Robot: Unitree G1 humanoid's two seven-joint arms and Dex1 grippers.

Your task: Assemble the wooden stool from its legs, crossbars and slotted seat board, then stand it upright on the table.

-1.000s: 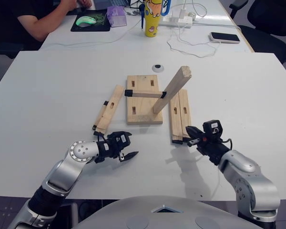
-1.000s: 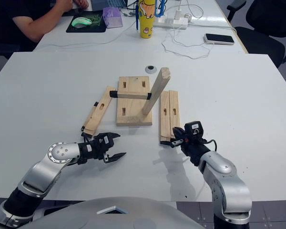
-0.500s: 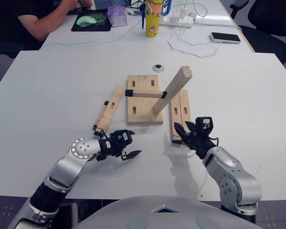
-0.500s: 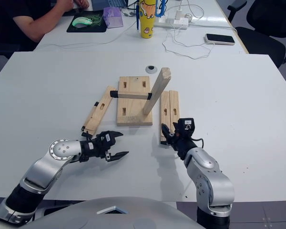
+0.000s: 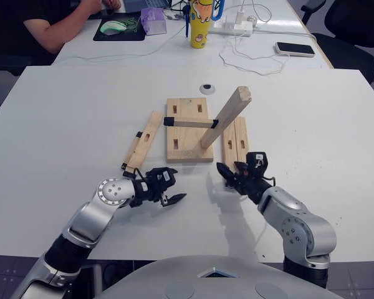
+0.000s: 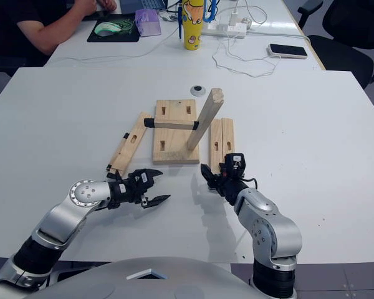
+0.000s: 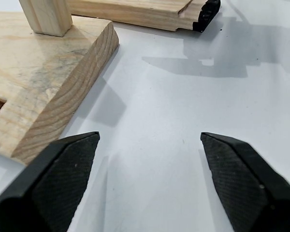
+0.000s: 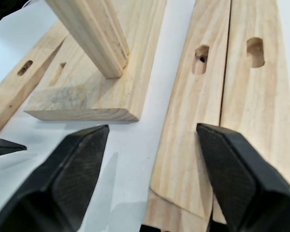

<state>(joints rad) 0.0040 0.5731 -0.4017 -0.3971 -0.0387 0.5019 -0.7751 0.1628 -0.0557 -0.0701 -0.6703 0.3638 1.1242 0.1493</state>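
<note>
the left gripper point(image 5: 169, 190) hangs low over the white table point(image 5: 68, 118), its fingers spread wide with nothing between them. just ahead of it and a bit to its right lies the slotted seat board point(image 5: 188, 129). a tilted leg point(image 5: 227, 115) stands in the board's near right corner, leaning away to the right. a black-tipped crossbar point(image 5: 190, 123) runs across the board to that leg. a loose leg point(image 5: 143, 142) lies just ahead of this gripper on its left. the right gripper point(image 5: 232, 177) is spread open and empty too, right at the near ends of two slotted legs point(image 5: 235, 149) lying side by side. the board's corner sits just to its left.
</note>
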